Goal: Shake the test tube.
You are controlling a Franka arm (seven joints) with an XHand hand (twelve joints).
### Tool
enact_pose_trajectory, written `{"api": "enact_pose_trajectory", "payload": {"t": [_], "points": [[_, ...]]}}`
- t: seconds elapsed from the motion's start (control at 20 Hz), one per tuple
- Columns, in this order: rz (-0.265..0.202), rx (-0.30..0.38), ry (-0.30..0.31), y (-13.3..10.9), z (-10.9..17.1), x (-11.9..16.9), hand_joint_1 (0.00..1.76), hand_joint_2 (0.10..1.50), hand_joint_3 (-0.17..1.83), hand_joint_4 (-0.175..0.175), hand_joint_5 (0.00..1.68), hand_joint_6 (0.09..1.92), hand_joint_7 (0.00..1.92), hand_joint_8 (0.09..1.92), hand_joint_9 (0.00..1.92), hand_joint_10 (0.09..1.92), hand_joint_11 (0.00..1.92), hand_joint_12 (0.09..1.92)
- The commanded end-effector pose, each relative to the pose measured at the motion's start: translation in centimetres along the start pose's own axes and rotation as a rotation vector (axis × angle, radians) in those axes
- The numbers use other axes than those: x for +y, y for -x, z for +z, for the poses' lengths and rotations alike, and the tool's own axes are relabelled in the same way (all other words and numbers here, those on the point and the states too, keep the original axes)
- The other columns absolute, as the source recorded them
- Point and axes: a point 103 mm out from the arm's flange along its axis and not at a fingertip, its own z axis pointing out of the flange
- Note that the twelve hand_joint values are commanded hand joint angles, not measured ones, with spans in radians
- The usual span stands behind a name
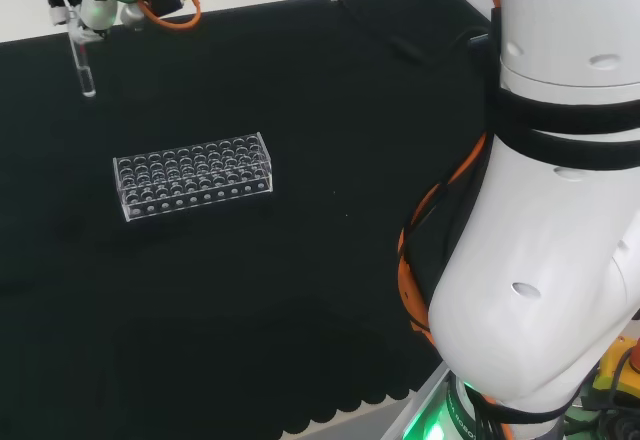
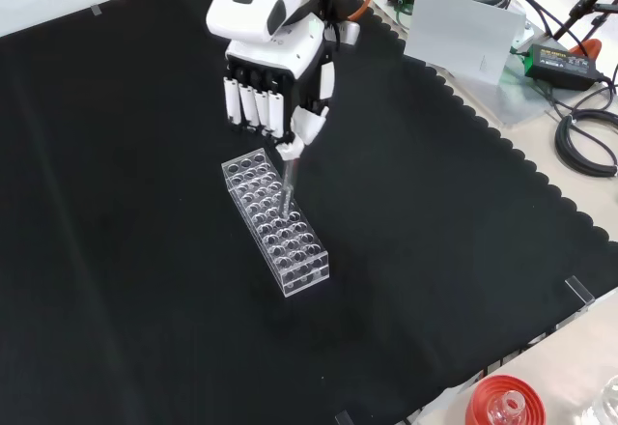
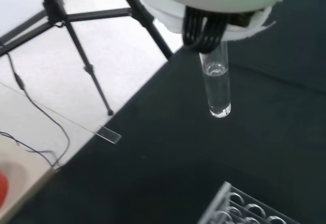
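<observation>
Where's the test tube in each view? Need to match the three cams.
Head view: test tube at top left, hanging from the hand, above and left of the rack.
Front view: upper centre, below the hand, overlapping the rack.
Wrist view: centre right, clear liquid inside, rack corner nearby.
Shared landmark: the clear rack.

Robotics lab, black-cloth bench (image 2: pixel 463 203), clear tube rack (image 2: pixel 275 224), camera tripod (image 3: pixel 76 40)
</observation>
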Motion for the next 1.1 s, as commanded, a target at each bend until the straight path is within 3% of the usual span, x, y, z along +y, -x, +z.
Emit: {"api": "enact_pose_trajectory", "payload": {"t": [0.05, 0.3, 0.45, 0.6, 1.1], "points": [[0.172, -0.08, -0.041, 6.7, 0.4, -3.8, 1.43, 0.65, 0.62, -0.175, 1.26, 0.44, 1.37, 0.79, 1.27, 0.62, 1.07, 1.12], [0.257, -0.132, -0.042, 10.2, -0.4, -5.7, 1.43, 0.65, 0.62, -0.175, 1.26, 0.44, 1.37, 0.79, 1.28, 0.61, 1.07, 1.12], [0.256, -0.132, -0.035, 10.2, -0.7, -5.3, 1.43, 0.65, 0.62, -0.175, 1.26, 0.43, 1.37, 0.79, 1.28, 0.61, 1.07, 1.12], [0.212, -0.106, -0.03, 8.4, -0.4, -4.2, 1.43, 0.65, 0.63, -0.175, 1.26, 0.43, 1.37, 0.79, 1.28, 0.61, 1.06, 1.13], [-0.004, 0.034, 0.0, 0.1, -0.1, -0.4, 1.43, 0.65, 0.63, -0.175, 1.26, 0.43, 1.37, 0.78, 1.28, 0.61, 1.06, 1.13]]}}
